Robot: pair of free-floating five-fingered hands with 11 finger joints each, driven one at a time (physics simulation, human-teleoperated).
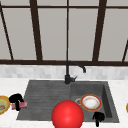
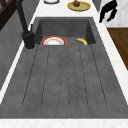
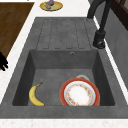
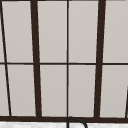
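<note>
Countertop left of sink: left hand (image 1: 16, 98), fingers curled round a red-blue packet (image 1: 21, 105).

basin: plate (image 3: 80, 93) lying right of banana (image 3: 35, 95)
counter: right hand (image 1: 16, 99) hovering beside sink (image 1: 45, 92)
</note>
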